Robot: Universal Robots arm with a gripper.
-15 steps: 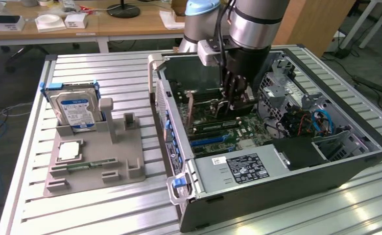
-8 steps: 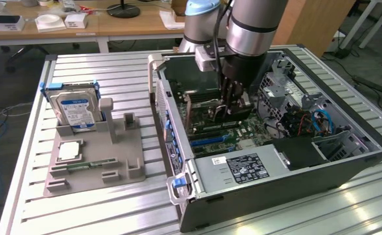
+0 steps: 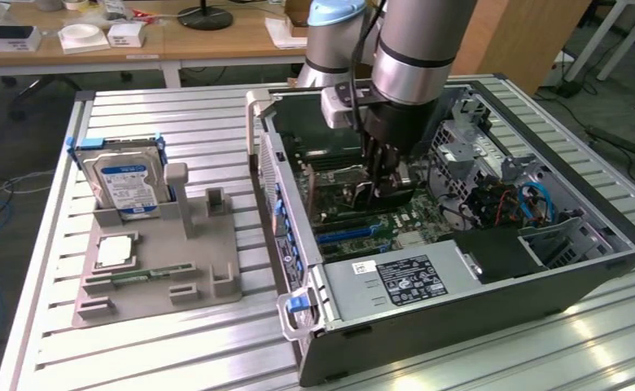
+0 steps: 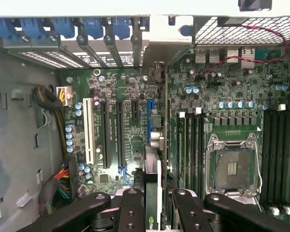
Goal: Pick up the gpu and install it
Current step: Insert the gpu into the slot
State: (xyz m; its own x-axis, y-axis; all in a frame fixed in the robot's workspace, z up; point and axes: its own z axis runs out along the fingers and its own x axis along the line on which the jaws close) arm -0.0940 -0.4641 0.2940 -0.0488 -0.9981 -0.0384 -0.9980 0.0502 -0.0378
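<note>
Gripper (image 3: 381, 192): lowered into the open computer case (image 3: 459, 318). Its fingers (image 4: 131, 212) are clenched on the gpu (image 4: 152, 193), one on each face.
Gpu position: held edge-on between the fingers, over the middle of the motherboard (image 4: 111, 87) and clear of the case walls.
Gpu alignment: the card runs in line with the blue slot (image 4: 149, 116), between the black expansion slots and the memory slots.
Gpu contact: appears just above the board. The gripper hides its lower edge, so seating cannot be confirmed.
Processor socket (image 4: 232, 166): empty, on the memory-slot side of the card.
Case location: on the slatted table (image 3: 165, 122), toward the edge on the exterior view's right.
Grey fixture (image 3: 155, 285): near the table's opposite edge, carrying the hard drive (image 3: 128, 183) upright at its far end.
</note>
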